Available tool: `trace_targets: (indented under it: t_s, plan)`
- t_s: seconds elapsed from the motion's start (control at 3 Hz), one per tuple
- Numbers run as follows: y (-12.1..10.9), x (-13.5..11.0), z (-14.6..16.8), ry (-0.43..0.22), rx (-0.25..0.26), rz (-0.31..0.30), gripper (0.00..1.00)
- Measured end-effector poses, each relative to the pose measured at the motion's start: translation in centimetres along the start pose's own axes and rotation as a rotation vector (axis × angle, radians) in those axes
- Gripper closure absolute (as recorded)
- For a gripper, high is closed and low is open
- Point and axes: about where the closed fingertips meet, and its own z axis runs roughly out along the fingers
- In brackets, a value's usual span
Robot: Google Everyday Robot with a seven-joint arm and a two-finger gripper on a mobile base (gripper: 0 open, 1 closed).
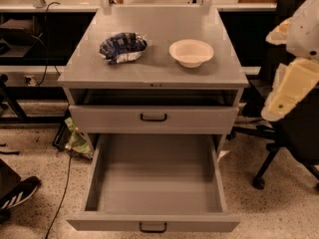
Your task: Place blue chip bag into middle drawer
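The blue chip bag [122, 47] lies crumpled on the grey cabinet top [154, 68], at its left, a hand's width left of the white bowl [191, 52]. The middle drawer [154, 183] is pulled far out below, a deep grey box with nothing in it and a black handle [153, 227] on its front. The cream and white links of my arm [291, 81] show at the right edge, level with the cabinet top and well clear of the bag. The gripper itself is in view.
A shallower grey drawer [153, 117] sits above the open one. A green crumpled wrapper [77, 142] lies on the floor left of the cabinet. A black office chair [294, 148] stands at the right, and a shoe [17, 193] and cable at the lower left.
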Motion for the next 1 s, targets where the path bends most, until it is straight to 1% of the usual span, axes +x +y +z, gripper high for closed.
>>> trace_targets:
  t_s: [0.33,0.67,1.0]
  plan:
    - [-3.6,-2.5,0.9,-0.096,0.045,0.016,0.00]
    - [-6.7,-6.5,2.0,-0.170,0.056,0.012,0.00]
    - [-7.4,-7.5,1.9,-0.188,0.062,0.006,0.00]
